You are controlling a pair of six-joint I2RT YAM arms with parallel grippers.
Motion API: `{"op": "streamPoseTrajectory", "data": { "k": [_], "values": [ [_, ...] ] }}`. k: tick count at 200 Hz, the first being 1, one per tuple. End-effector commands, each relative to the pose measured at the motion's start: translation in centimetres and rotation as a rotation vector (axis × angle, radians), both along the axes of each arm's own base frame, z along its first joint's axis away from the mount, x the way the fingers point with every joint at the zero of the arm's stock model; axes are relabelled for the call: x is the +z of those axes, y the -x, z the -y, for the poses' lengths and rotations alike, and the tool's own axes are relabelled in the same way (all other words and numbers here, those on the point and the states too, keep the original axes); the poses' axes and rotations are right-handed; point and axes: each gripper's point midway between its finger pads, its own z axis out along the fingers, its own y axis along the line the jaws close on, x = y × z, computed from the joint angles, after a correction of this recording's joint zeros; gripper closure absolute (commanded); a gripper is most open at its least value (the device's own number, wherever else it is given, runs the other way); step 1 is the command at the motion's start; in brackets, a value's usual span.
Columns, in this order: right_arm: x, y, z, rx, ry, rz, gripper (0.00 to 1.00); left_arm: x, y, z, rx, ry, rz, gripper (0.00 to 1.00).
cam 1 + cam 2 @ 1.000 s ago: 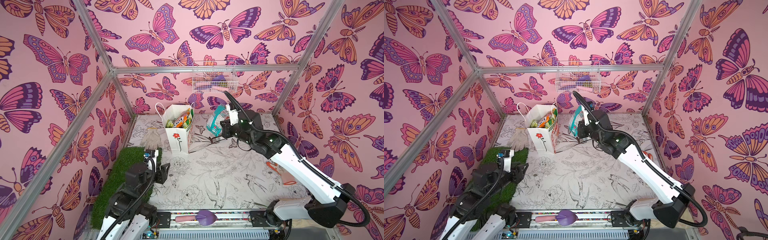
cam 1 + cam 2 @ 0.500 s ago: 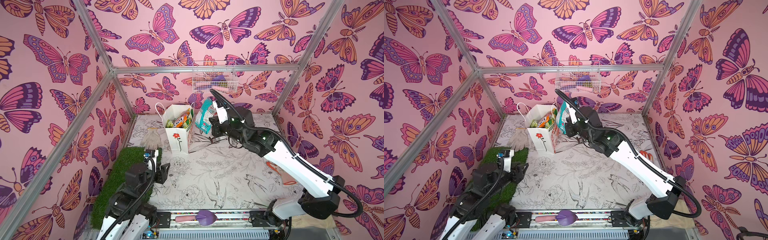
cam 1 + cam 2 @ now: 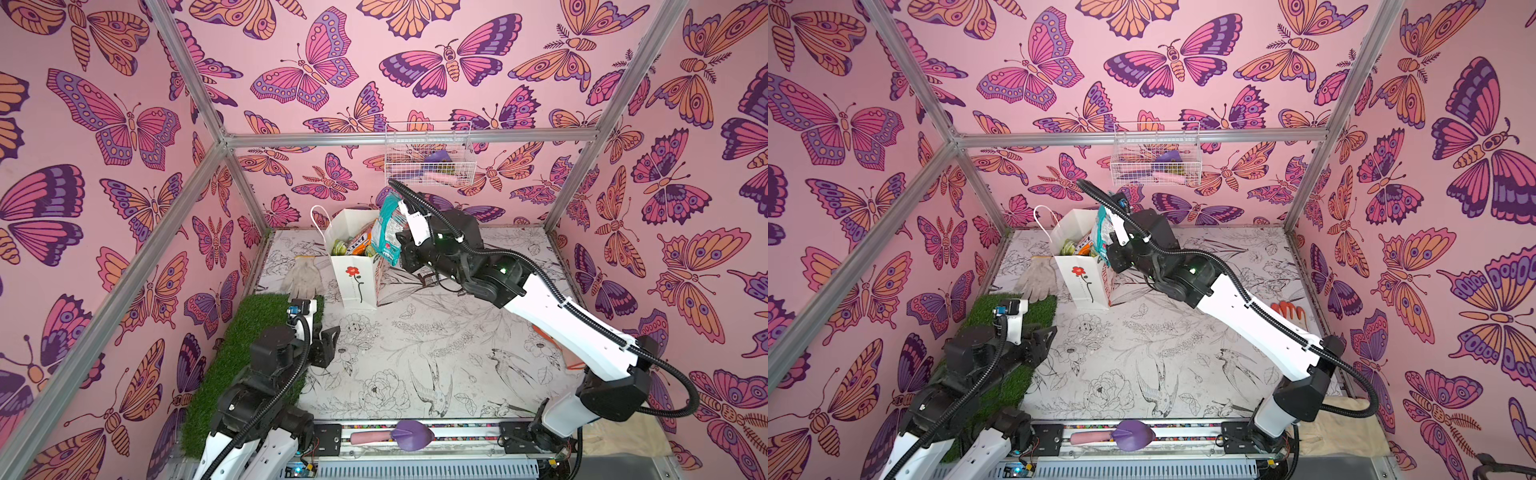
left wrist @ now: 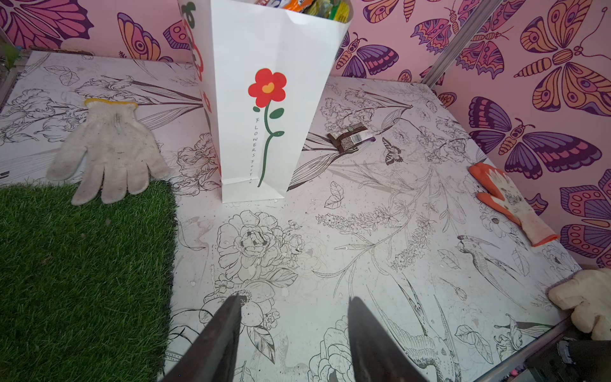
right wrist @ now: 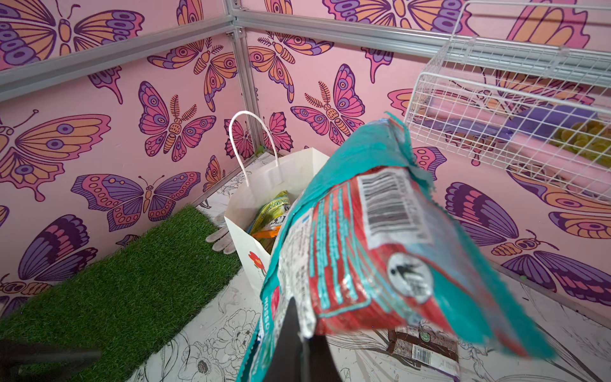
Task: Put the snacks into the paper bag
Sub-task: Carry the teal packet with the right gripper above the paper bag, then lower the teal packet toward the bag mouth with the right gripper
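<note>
**Asker:** So, where does the paper bag (image 3: 357, 286) stand?

**Me:** Upright at eleven o'clock on the table (image 3: 457, 374), counting twelve toward the wire basket (image 3: 428, 166) in both top views. An orange packet (image 3: 358, 246) and a yellow-green packet (image 5: 276, 206) show in its open mouth.

**Asker:** And your right side?

**Me:** My right gripper (image 5: 301, 334) is clenched on the teal packet (image 5: 380, 251), pinching one edge. The packet (image 3: 388, 232) is raised off the table at the bag's three o'clock rim, tilted, with its far end pointing toward twelve. Whether it touches the paper I cannot tell.

**Asker:** The left?

**Me:** My left gripper (image 4: 296, 301) hangs well above the table at nine o'clock, beside the grass mat (image 4: 82, 264). Its jaws are parted with nothing between them.

**Asker:** Anything outside the bag?

**Me:** A dark brown bar (image 4: 350, 140) lies flat on the table at the bag's three o'clock, near it but apart. A white glove (image 4: 112, 148) lies at the bag's nine o'clock, its fingers reaching the mat. An orange glove (image 4: 506, 198) lies at the table's three o'clock, by the wall.
</note>
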Motion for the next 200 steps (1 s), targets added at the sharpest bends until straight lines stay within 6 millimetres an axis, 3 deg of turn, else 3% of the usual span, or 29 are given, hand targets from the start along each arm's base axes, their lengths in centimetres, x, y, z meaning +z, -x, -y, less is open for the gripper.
{"op": "streamPoseTrajectory", "data": {
  "k": [1,61,200],
  "values": [
    [2.7,-0.1,-0.9,0.006,-0.042,0.069,1.00,-0.3,0.2,-0.1,0.006,-0.001,-0.003,0.46],
    [2.9,-1.0,-2.8,0.013,-0.026,0.083,1.00,-0.2,0.2,-0.1,0.004,0.001,-0.002,0.46],
    [2.7,-2.7,-5.0,0.007,-0.017,0.091,1.00,-0.2,0.3,-0.1,0.005,0.001,-0.001,0.46]
  ]
}}
